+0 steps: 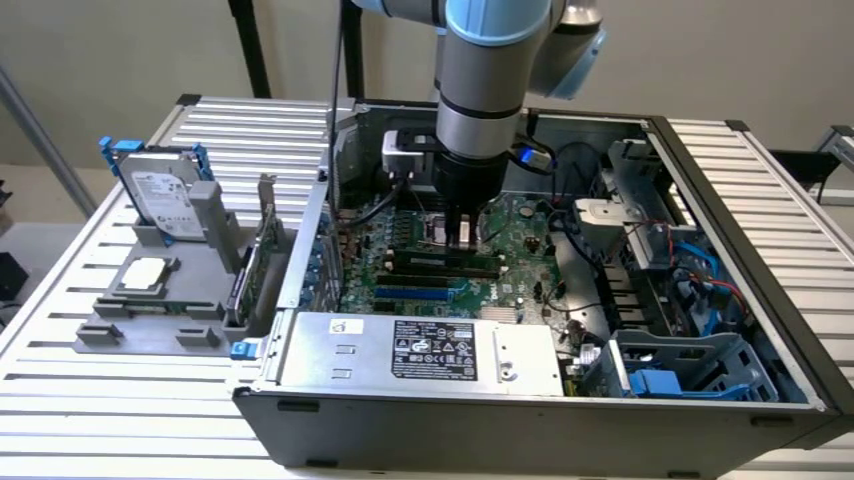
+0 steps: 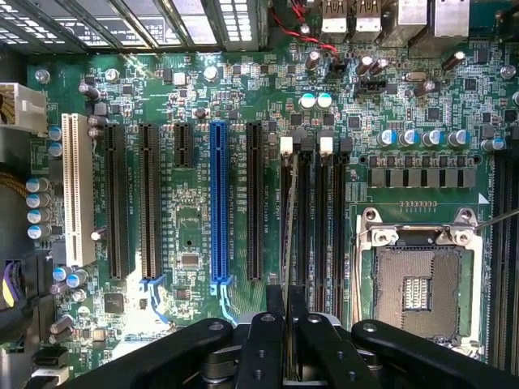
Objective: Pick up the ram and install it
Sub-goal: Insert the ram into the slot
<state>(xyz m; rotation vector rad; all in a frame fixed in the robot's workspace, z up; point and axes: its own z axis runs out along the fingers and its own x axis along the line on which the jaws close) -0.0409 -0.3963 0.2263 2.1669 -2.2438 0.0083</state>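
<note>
We hold the ram (image 2: 289,267) edge-on between the narrowed fingers of the end effector (image 2: 285,340), gripped at its upper edge and hanging directly below the end effector over the memory slots (image 2: 318,223) of the motherboard (image 1: 514,240). We judge the ram light, stiff and fragile; grip the bare board edges, never chips or contacts.

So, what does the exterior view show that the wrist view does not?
Exterior alone: the hard drive in its blue frame, upright on the grey holder outside the computer case. Wrist alone: the empty processor socket. Both: the gripper, shut on the ram, over the motherboard.
</note>
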